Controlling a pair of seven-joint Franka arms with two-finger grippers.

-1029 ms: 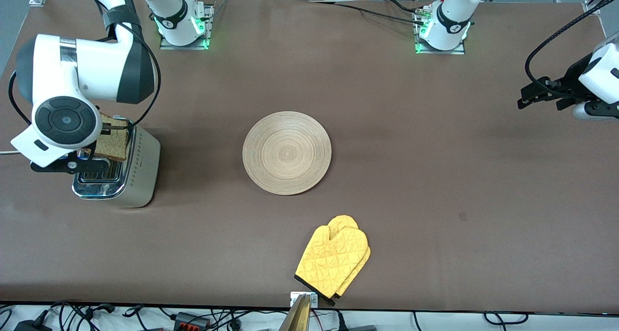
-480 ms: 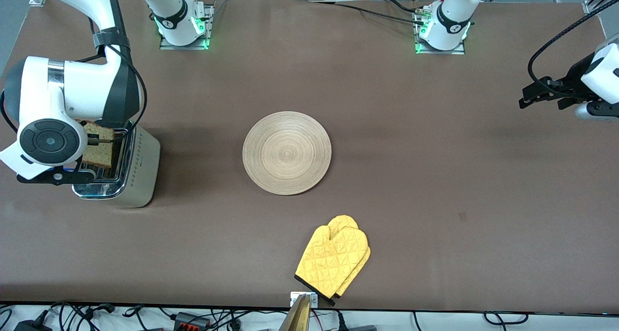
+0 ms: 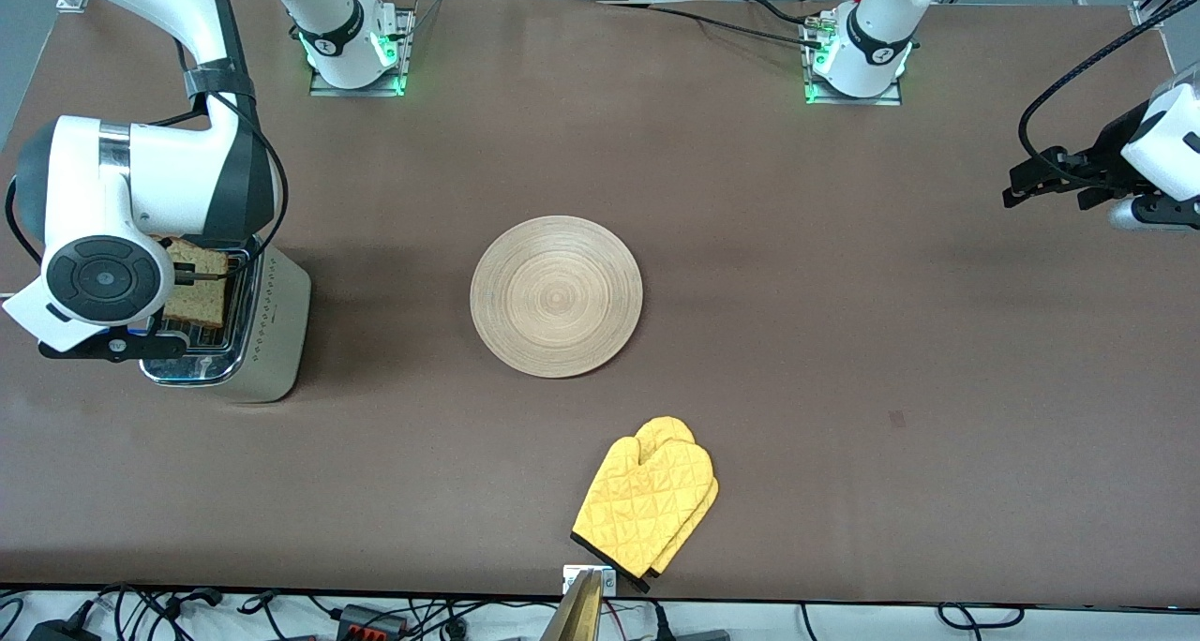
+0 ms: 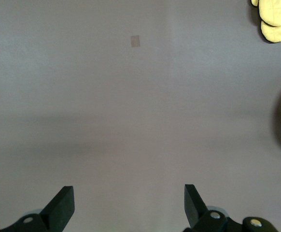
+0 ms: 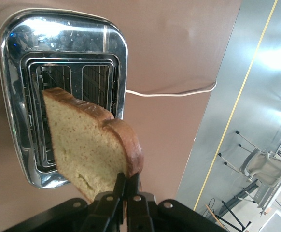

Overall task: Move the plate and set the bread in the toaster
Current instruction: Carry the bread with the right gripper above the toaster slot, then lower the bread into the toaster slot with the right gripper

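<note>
Bread [image 5: 90, 145] light brown, darker crust, over toaster [image 5: 63, 53].

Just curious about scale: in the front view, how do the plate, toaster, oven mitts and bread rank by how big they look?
1. plate
2. toaster and oven mitts: too alike to rank, toaster partly hidden
3. bread, held above the toaster
</note>
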